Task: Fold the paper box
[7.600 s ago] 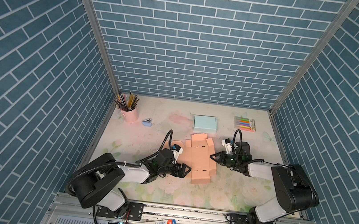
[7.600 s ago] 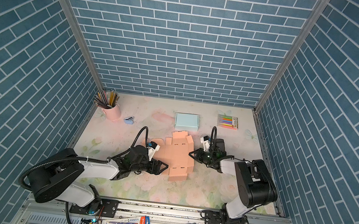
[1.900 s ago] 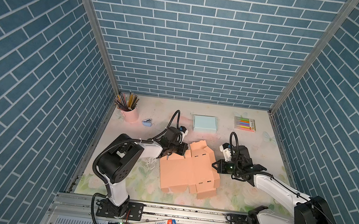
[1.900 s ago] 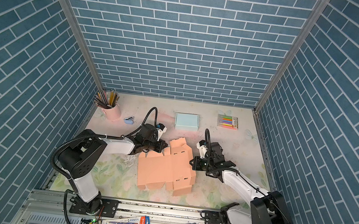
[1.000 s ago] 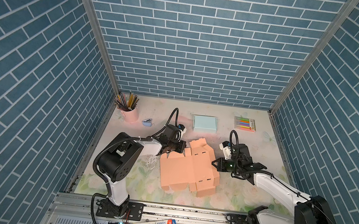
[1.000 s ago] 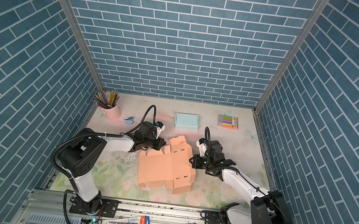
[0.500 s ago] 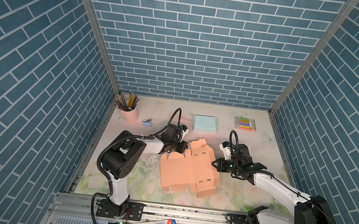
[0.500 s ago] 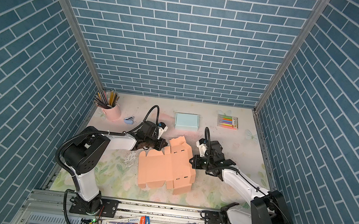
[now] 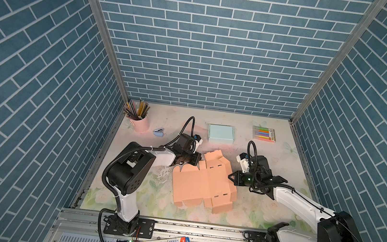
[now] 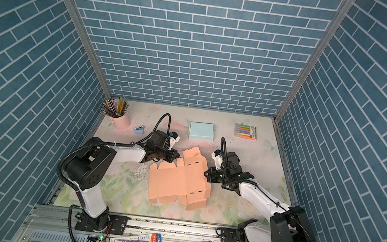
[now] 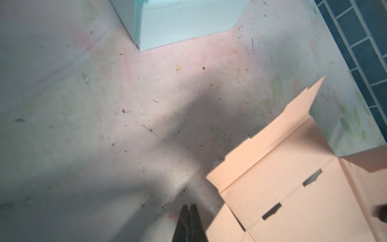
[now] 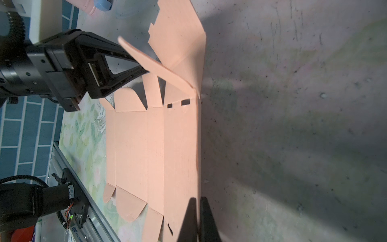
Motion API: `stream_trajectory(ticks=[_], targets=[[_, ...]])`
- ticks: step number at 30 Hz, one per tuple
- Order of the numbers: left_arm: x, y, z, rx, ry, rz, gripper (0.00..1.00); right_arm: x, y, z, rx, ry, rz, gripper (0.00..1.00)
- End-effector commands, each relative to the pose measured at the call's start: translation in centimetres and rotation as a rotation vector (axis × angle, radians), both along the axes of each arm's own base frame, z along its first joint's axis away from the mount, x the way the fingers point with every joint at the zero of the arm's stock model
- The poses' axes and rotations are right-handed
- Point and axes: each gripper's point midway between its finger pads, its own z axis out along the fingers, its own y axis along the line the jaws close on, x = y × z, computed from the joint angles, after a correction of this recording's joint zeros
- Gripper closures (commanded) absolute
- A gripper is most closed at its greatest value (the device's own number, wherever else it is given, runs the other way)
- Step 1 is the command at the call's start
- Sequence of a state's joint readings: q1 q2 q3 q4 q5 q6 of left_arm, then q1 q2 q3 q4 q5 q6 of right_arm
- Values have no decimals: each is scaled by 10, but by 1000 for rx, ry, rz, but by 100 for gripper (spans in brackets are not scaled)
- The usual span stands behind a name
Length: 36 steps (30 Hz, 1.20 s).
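The paper box point(image 9: 200, 186) point(image 10: 176, 183) is a peach cardboard blank lying spread out flat at mid-table, with one back flap point(image 12: 159, 69) standing up. My left gripper point(image 9: 198, 158) point(image 10: 177, 155) is shut and empty at the blank's back-left corner. In the left wrist view its fingertips point(image 11: 189, 206) hover over bare table just beside the box point(image 11: 293, 188). My right gripper point(image 9: 230, 177) point(image 10: 205, 173) is shut at the blank's right edge. In the right wrist view that edge runs straight into the seam between its fingertips point(image 12: 198, 199), and I cannot tell whether it is pinched.
A pink cup of pencils point(image 9: 138, 122) and a small blue stapler point(image 9: 159, 132) stand at the back left. A pale blue box point(image 9: 221, 133) point(image 11: 184, 18) lies at the back centre, and a pack of markers point(image 9: 263, 133) at the back right. Brick walls close in three sides.
Since several seconds ago the box has been spread flat and lies nearer the front. The left arm has swung to its back-left corner. Over the last second almost nothing moves.
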State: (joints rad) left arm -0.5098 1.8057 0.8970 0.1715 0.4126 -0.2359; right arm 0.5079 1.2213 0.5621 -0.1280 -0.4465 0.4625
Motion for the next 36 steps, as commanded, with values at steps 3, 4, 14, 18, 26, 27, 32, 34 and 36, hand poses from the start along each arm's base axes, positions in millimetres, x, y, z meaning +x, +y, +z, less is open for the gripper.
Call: stream_trajectory(ticks=[3,4,14,18,26,27,32,34,36], targets=[[15,3,-9,48,-16,-25,100,2,2,6,-9,-44,28,99],[15,1,-9,39,-15,-36,100,2,2,6,-9,-44,28,99],[3,-3,-19,35,43,-93,100,4,3,8,-10,-50,32,99],[0,-5,-20,22,52,-105,100,4,4,7,-7,-46,34,99],[-6,-9,-9,-18,49,-121,100,4,3,7,-10,-49,31,99],[-7,-9,-7,-21,46,-122,100,3,3,7,-11,-47,32,99],[-15,-13,-3,-23,48,-134,100,4,3,8,-9,-49,28,99],[-19,-16,0,-20,40,-142,100,4,3,8,-9,-49,26,99],[-22,-17,2,-18,38,-145,100,5,3,8,-10,-49,25,99]])
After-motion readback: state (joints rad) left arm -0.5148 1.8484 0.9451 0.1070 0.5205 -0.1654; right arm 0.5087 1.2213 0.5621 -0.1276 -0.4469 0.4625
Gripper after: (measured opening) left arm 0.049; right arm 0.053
